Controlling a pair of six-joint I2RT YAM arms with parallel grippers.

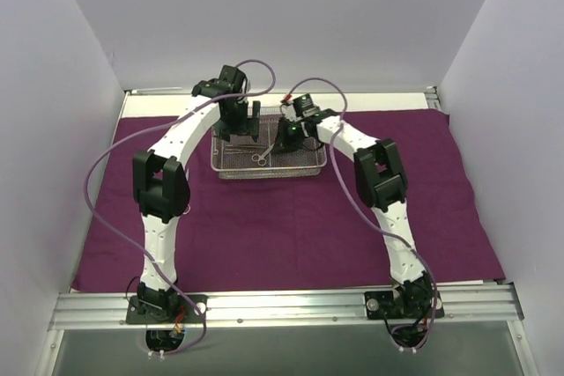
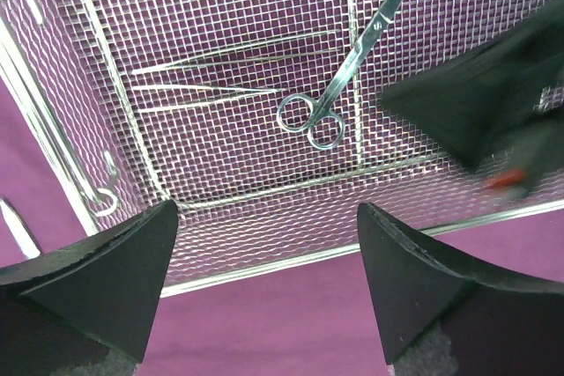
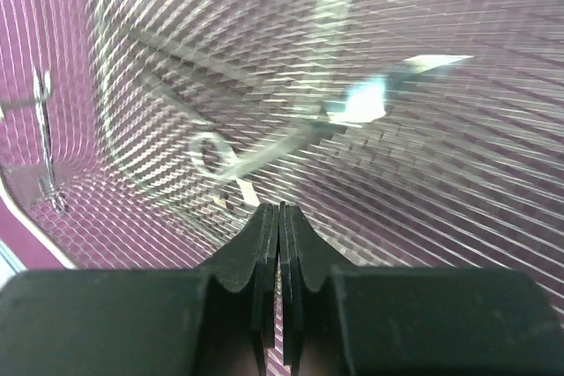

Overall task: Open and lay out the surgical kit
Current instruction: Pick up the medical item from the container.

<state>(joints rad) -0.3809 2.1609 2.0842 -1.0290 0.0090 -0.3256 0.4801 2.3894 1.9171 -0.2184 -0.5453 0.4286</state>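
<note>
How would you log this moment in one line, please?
cloth: spread flat | tray: on cloth | scissors: in tray | left tool: open above tray | right tool: shut over tray

Bright, even light fell from above in the top view, leaving the white walls (image 1: 53, 85) pale and only soft shadows on the cloth (image 1: 291, 235). The left wrist view was sharp on the scissors (image 2: 355, 59). The right wrist view was blurred: the mesh (image 3: 441, 156) was streaked, with glare flaring off the scissors.

Dark purple cloth (image 1: 291, 226), silver wire-mesh tray (image 1: 231, 167), shiny silver scissors (image 2: 348, 59)
</note>
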